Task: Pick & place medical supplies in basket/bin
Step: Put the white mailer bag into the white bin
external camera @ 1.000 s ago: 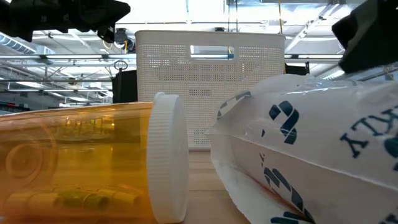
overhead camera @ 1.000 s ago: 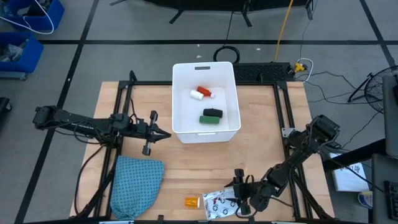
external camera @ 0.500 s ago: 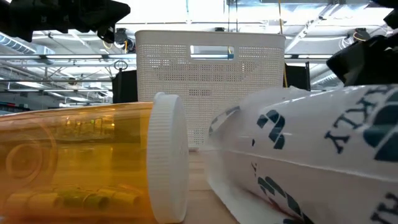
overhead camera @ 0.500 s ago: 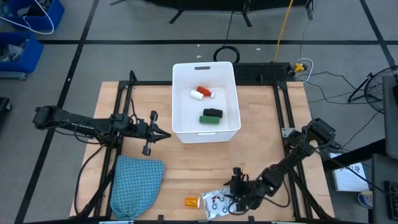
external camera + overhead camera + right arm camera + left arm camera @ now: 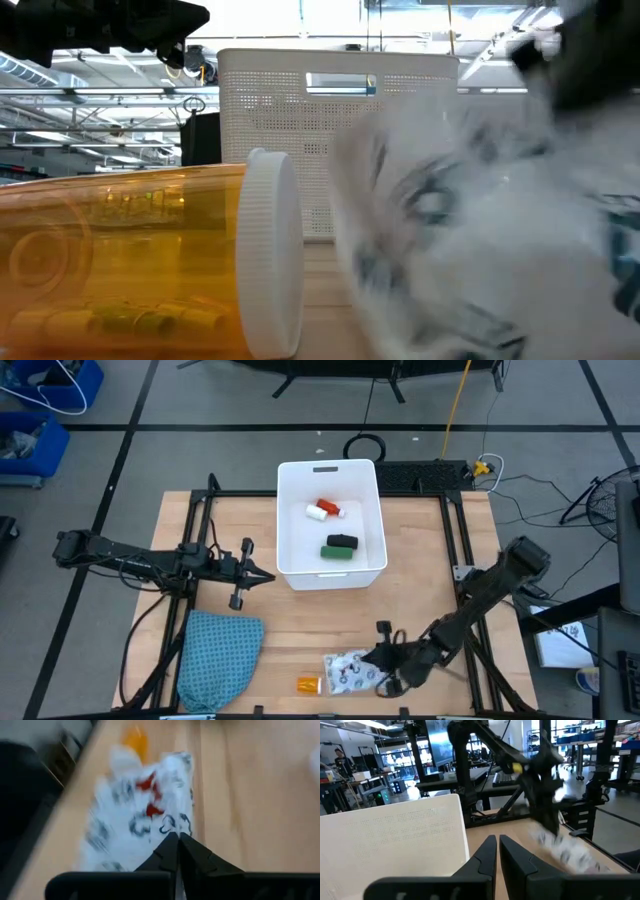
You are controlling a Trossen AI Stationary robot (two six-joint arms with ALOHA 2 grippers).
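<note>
The white black-patterned packet is near the table's front edge, with the orange vial lying on its side just to its left. My right gripper is at the packet's right end and shut on it. The packet is blurred in the low view. The white basket at the far middle holds a red bottle with a white cap, a black oblong and a green block. My left gripper hovers shut, left of the basket. My right gripper pinches the packet's right-hand edge between its two shut fingers. They come in low from the table's right, slanting down. The rest of the packet spreads out ahead of the fingertips. I cannot tell whether it is clear of the table.
A teal-blue textured cloth lies at the near left. Black frame rails run along the table's left and right sides. Bare wood lies between the basket and the packet.
My right gripper has shut on the packet's right edge and drawn away from the near edge. The packet has shifted with it toward the far edge and is in motion, blurred in the low view. The vial has stayed put.
</note>
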